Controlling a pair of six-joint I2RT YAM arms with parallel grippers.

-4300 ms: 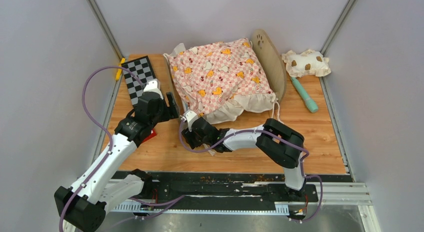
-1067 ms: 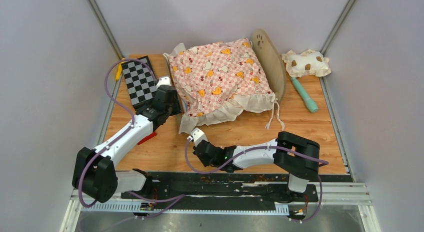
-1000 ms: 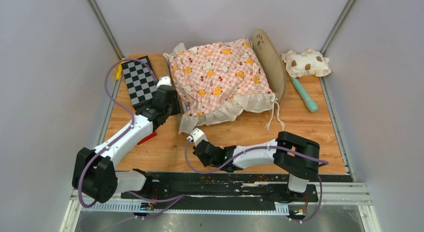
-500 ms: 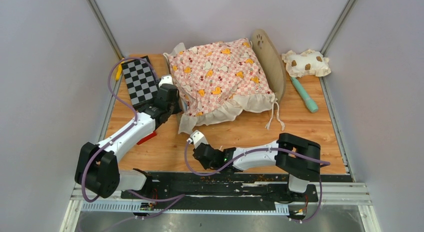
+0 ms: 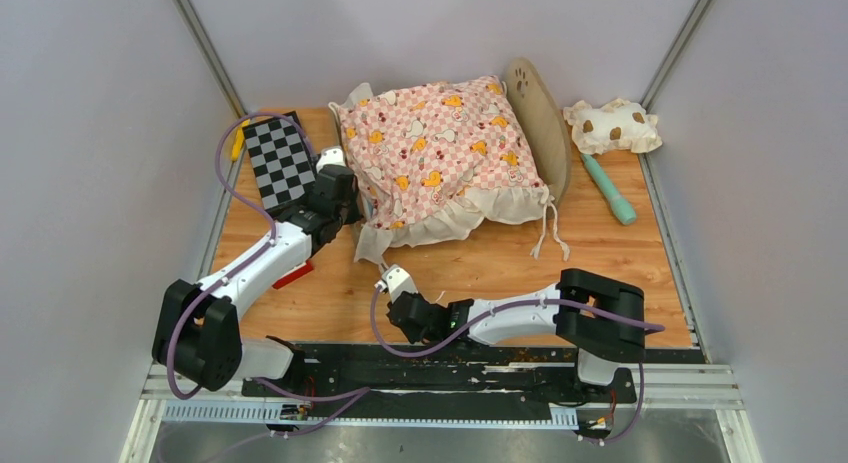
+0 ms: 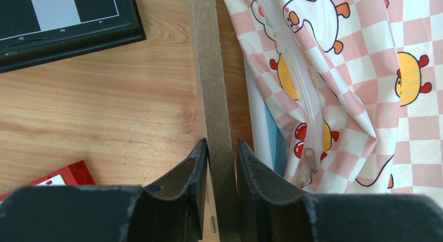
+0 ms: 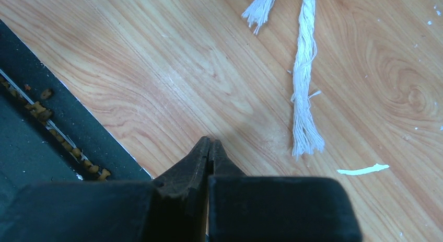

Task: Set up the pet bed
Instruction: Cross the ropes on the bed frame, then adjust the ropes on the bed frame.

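The pet bed lies at the back of the table, its rounded headboard (image 5: 540, 118) with the paw cutout standing at the right of a pink checkered cushion (image 5: 440, 148) that covers most of the frame. My left gripper (image 5: 340, 198) is at the bed's left side. In the left wrist view its jaws (image 6: 222, 143) are shut on the bed's thin wooden side board (image 6: 209, 69), and a strip of blue-and-white fabric (image 6: 271, 142) shows under the cushion (image 6: 355, 59). My right gripper (image 5: 390, 276) is shut and empty, low over the bare wood (image 7: 210, 141).
A chessboard (image 5: 280, 161) lies at the back left, with a yellow piece (image 5: 238, 141) beside it. A red block (image 5: 292, 275) rests under the left forearm. A spotted cream pillow (image 5: 612, 126) and a teal stick (image 5: 608, 188) lie at the right. White cord ends (image 7: 305, 69) trail from the cushion.
The left jaws have narrowed onto the wooden side board. The right gripper has drawn back a little toward the near edge and shut.
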